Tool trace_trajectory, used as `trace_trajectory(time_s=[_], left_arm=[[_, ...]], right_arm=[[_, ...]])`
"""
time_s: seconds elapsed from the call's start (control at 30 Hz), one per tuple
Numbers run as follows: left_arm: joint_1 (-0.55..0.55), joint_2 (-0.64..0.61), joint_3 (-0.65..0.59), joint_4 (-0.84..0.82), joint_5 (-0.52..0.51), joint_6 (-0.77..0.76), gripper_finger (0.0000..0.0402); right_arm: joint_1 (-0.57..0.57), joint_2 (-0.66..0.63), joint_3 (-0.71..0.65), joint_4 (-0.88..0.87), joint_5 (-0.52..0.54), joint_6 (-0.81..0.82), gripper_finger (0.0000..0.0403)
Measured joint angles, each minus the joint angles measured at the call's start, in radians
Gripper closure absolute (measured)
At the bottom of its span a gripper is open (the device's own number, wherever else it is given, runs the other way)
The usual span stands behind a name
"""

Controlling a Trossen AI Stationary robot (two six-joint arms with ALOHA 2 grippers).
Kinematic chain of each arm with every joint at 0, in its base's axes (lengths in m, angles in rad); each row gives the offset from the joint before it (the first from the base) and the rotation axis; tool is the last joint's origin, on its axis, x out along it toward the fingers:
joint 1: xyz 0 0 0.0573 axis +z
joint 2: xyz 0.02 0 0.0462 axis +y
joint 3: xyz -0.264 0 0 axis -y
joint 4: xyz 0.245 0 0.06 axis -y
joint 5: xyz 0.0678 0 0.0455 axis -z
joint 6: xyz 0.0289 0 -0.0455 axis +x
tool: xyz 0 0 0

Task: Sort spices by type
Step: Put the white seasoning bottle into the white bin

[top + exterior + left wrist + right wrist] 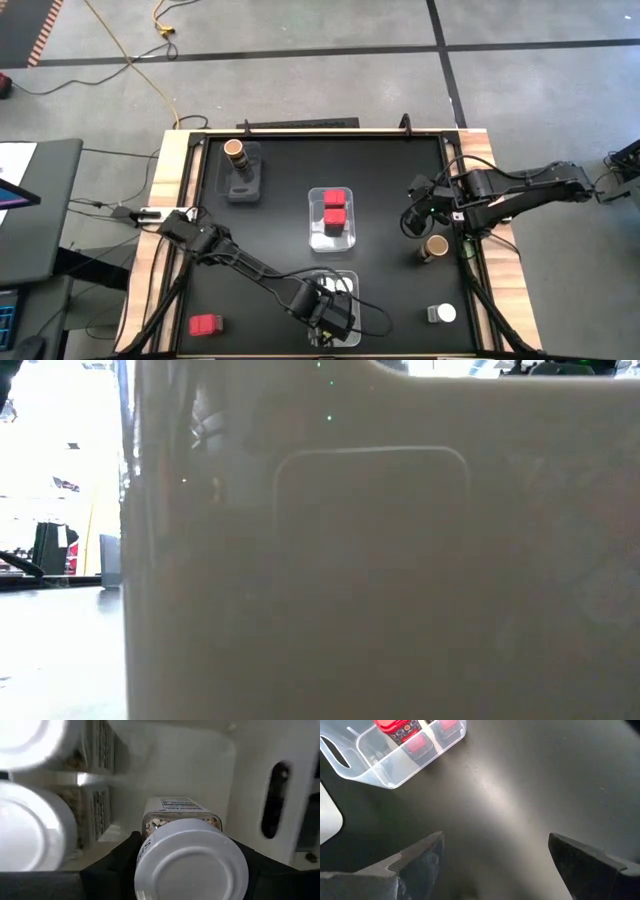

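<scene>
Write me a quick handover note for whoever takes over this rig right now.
Left pincer: shut on a white-lidded jar, inside the near clear tub, beside two more white-lidded jars.
Right pincer: open, empty, hovering over bare mat near the tan-topped jar.
Done: two red boxes sit in the centre tub.
Left: red box at the near left, white-lidded jar at the near right, and the tan-topped jar at the right.

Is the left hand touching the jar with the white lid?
Touching. In the left wrist view the left hand has its dark fingers pressed against both sides of the white-lidded jar, shut on it inside the clear tub.
</scene>
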Motion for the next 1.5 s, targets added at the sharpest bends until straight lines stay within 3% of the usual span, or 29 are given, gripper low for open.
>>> trace_trajectory(time_s=[0.43, 0.67, 1.5], left_arm=[[0.005, 0.015, 0.001, 0.01, -0.017, 0.06, 0.019], [0.005, 0.033, 0.001, 0.034, 0.026, 0.093, 0.019], [0.013, 0.033, 0.001, 0.029, 0.023, 0.015, 0.0187]], right_arm=[[0.0, 0.0, 0.0, -0.006, 0.0, 0.0, 0.0019], [0.0, 0.0, 0.0, -0.01, 0.0, 0.0, 0.0019], [0.0, 0.0, 0.0, -0.014, 0.0, -0.008, 0.0019]])
